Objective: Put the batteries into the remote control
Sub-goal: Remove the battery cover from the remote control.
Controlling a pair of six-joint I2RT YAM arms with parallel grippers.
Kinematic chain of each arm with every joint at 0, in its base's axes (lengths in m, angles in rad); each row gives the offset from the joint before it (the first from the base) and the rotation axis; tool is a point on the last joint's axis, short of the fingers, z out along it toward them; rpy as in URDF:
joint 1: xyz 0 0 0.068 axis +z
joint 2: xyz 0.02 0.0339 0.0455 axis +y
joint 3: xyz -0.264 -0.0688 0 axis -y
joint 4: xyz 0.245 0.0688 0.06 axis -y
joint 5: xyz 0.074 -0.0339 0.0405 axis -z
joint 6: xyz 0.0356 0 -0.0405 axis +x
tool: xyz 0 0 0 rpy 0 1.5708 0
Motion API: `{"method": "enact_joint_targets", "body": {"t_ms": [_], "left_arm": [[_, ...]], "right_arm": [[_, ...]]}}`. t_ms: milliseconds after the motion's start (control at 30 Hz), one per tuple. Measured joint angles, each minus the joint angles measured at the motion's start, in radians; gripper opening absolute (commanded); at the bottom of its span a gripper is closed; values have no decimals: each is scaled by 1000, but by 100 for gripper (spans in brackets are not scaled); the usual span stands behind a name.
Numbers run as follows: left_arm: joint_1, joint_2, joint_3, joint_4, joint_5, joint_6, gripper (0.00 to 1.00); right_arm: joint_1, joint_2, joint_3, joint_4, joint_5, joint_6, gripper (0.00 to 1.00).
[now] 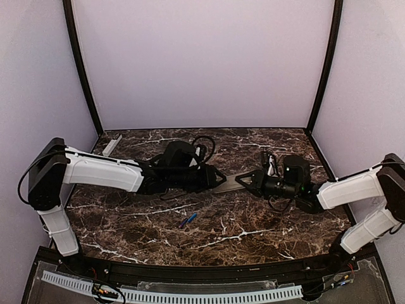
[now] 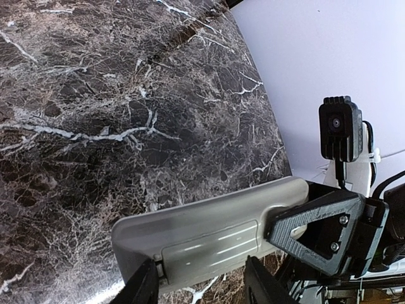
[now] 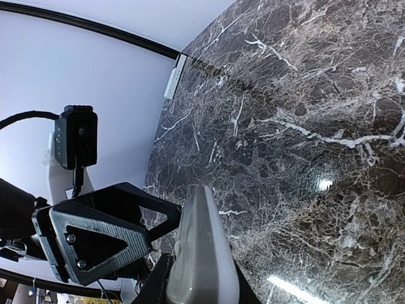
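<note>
The remote control point(image 1: 231, 183) hangs above the middle of the table, held between the two arms. In the left wrist view its pale back point(image 2: 209, 221) faces me, with the battery cover point(image 2: 212, 250) in place. My right gripper point(image 3: 199, 282) is shut on one end of the remote point(image 3: 201, 253), which shows edge-on there. My left gripper point(image 2: 205, 284) is at the other end with its jaws apart; one fingertip point(image 2: 145, 285) rests by the cover's edge and the remote lies across both tips. A slim blue battery point(image 1: 188, 220) lies on the marble in front of the arms.
A narrow pale grey bar point(image 1: 112, 144) lies at the far left corner of the table, also seen against the wall in the right wrist view point(image 3: 175, 75). White walls with black posts close in the dark marble table point(image 1: 253, 221) on three sides.
</note>
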Motion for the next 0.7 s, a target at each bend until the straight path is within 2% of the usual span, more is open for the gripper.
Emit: {"method": "enact_joint_targets", "body": {"t_ms": [300, 700], "left_arm": [[1, -6, -45, 72, 0, 5, 45], [-12, -89, -80, 167, -10, 25, 49]], "right_arm": [[0, 0, 0, -26, 13, -2, 0], [0, -23, 64, -251, 117, -76, 0]]}}
